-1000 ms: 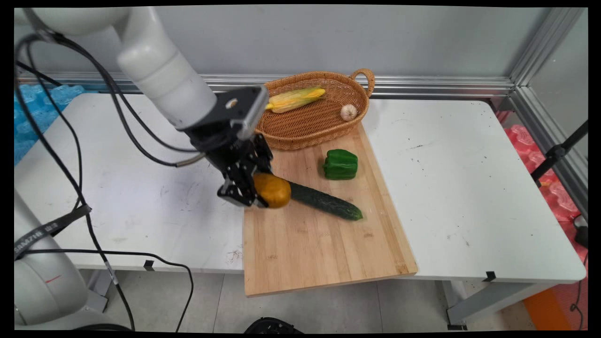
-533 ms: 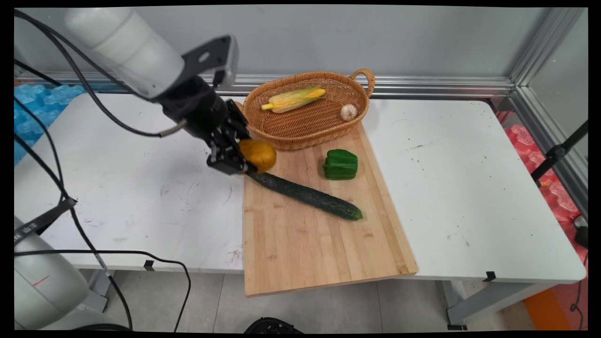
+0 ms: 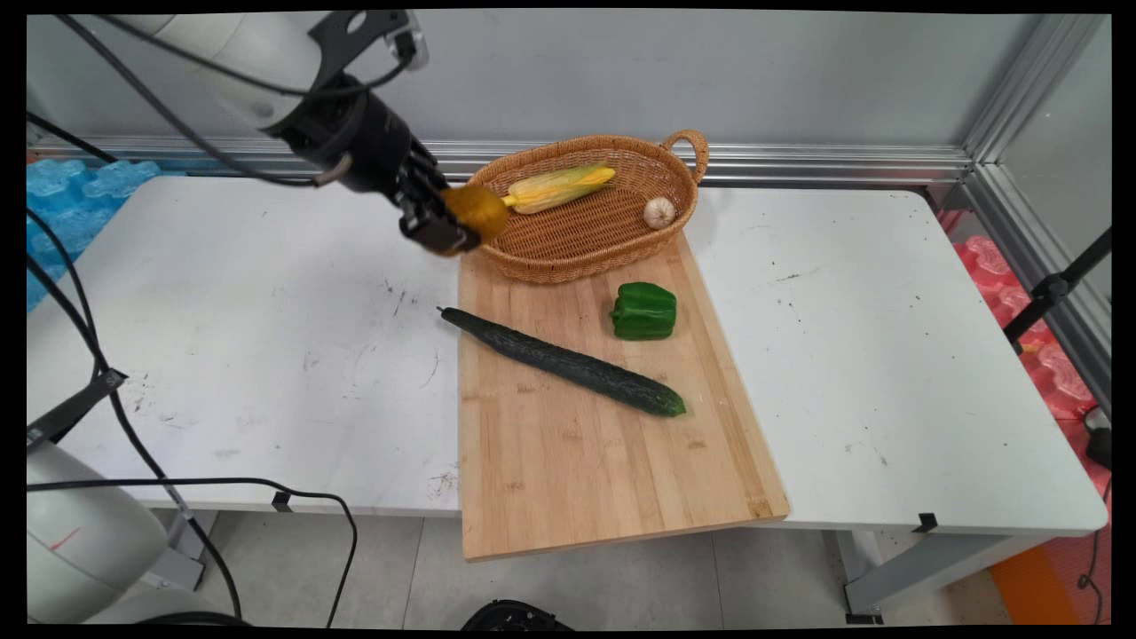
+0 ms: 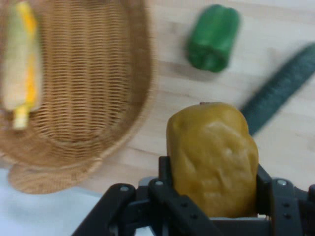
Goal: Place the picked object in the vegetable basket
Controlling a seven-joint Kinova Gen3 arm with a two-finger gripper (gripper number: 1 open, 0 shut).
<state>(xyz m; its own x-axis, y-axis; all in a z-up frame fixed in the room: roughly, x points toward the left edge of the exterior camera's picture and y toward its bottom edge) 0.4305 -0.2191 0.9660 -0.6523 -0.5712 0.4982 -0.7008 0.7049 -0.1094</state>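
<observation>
One potato (image 3: 477,211) sits clamped in the end effector (image 3: 448,222) beside the basket (image 3: 612,248).

One potato (image 3: 477,211), corn cob (image 3: 557,187), garlic bulb (image 3: 658,212), pepper (image 3: 643,311), cucumber (image 3: 563,362).

basket (image 3: 586,240) rim: near gripper (image 3: 448,232) | inside: corn (image 3: 557,187) (garlic (image 3: 658,212) opposite), middle free

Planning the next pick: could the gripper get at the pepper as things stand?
Probably not yet: the gripper is shut on a potato. The pepper itself lies uncovered on the board, apart from the cucumber and basket.
</observation>
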